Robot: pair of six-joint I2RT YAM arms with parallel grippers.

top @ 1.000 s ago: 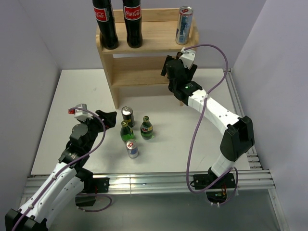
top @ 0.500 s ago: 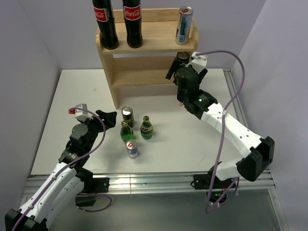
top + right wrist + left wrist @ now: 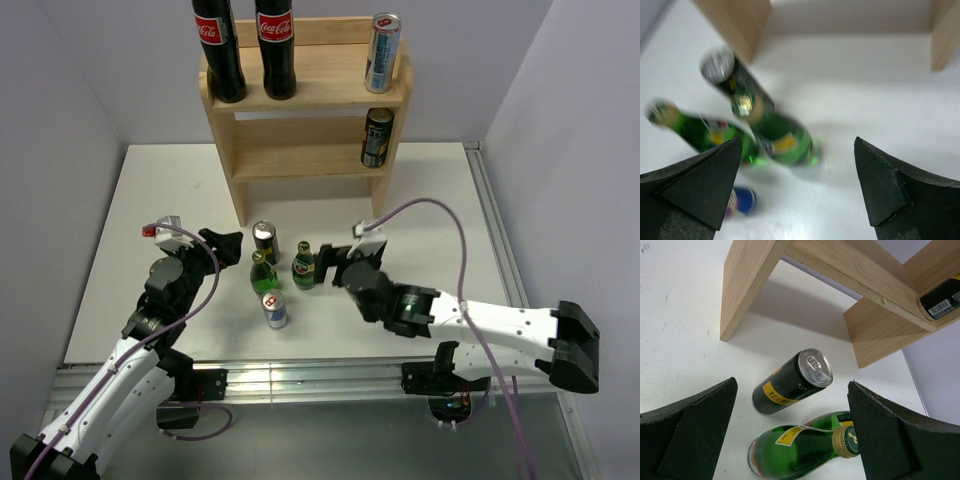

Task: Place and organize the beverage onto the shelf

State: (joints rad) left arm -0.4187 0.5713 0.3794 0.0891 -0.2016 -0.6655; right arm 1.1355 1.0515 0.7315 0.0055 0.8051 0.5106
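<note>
Right gripper (image 3: 328, 266) jaws apart, empty, well above the table (image 3: 170, 190), just beside the nearer green bottle (image 3: 304, 265). Left gripper (image 3: 231, 247) also spread, empty, facing the black-yellow can (image 3: 264, 238). Shelf (image 3: 310, 92) stands well beyond both at the table's far edge, with a shelved can (image 3: 377, 137) on its lower tier.

It's a robotics lab test cell, plain as day: a white tabletop (image 3: 180, 190) boxed in by bare pale walls (image 3: 70, 90) at 9, 12 and 3 o'clock. Down at 6 o'clock, aluminium rails (image 3: 300, 372) carry the bolted arm bases (image 3: 440, 378), with purple cables (image 3: 425, 201) looping loose. A small wooden shelf (image 3: 320, 88) stands staged at 12 o'clock.
</note>
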